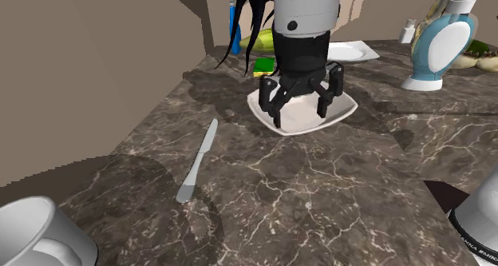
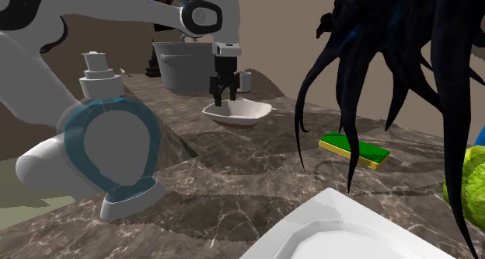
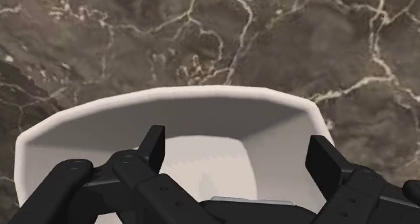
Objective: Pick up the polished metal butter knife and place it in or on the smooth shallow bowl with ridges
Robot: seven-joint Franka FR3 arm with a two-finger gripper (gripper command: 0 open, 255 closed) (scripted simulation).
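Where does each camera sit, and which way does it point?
Shoulder view: beside the stand, looking down the counter at the knife and white bowl; the arm and open hand show.
Second exterior view: across the counter, facing back past a green sponge; the white arm shows.
Wrist view: on the hand, looking down into the bowl; two black fingers show.
Shared: all see the bowl under the hand.

Dark marbled counter (image 1: 319, 192), green sponge (image 2: 354, 150), white plate (image 1: 351, 52), white mug (image 1: 36, 232), black drooping plant (image 2: 389, 55).
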